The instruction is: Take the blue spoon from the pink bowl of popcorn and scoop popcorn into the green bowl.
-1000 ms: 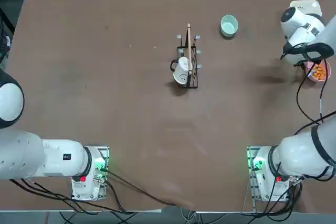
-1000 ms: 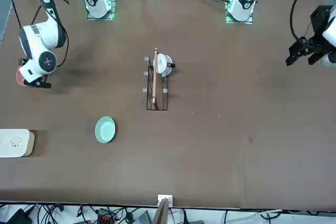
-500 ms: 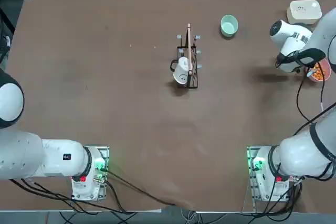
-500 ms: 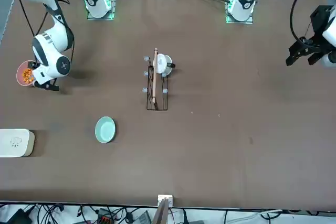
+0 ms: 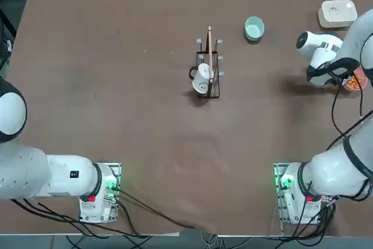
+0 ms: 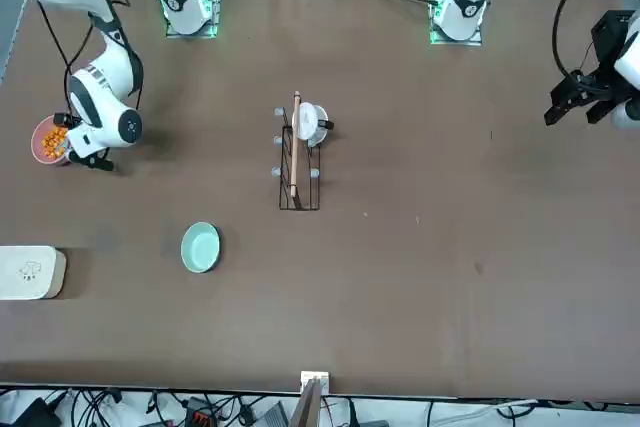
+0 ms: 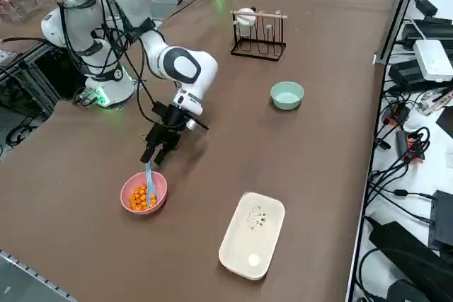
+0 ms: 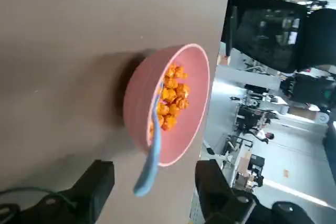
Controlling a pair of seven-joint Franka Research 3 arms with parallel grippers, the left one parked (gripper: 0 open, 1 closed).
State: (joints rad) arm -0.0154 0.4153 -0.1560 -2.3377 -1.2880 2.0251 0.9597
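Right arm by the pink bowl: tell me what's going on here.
The right arm's hand is open and hangs just above the blue spoon, whose handle leans out over the rim of the pink bowl. The spoon is not gripped. The popcorn is in the pink bowl, and the green bowl stands apart, with nothing visible inside.
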